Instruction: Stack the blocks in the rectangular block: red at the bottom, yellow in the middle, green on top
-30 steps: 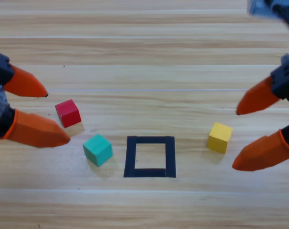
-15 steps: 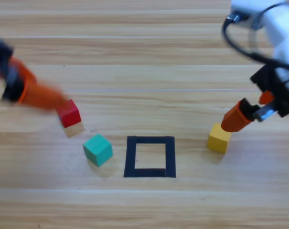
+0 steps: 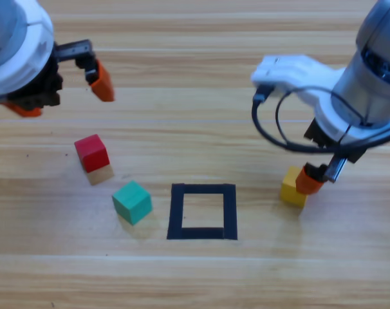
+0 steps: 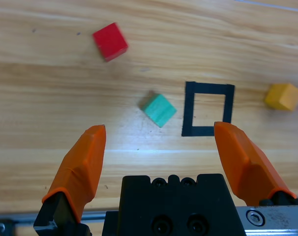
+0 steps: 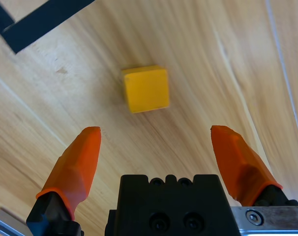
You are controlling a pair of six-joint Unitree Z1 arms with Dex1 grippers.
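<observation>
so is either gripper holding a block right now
No. Both are open and empty: the right gripper hovers over the yellow cube, the left gripper is raised.

Your way into the rectangular block [image 3: 202, 211] is free from above and from its far and near sides. The green cube [image 3: 132, 202] crowds its left edge; the yellow cube [image 3: 292, 190] stands off its right.

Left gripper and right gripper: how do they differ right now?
The left gripper is up near the table's far left, no cube between its jaws; the right gripper sits over the yellow cube. The left's nearest cube, the red one, lies well clear of it; the right is close on its cube but not gripping it. Both have jaws open.
</observation>
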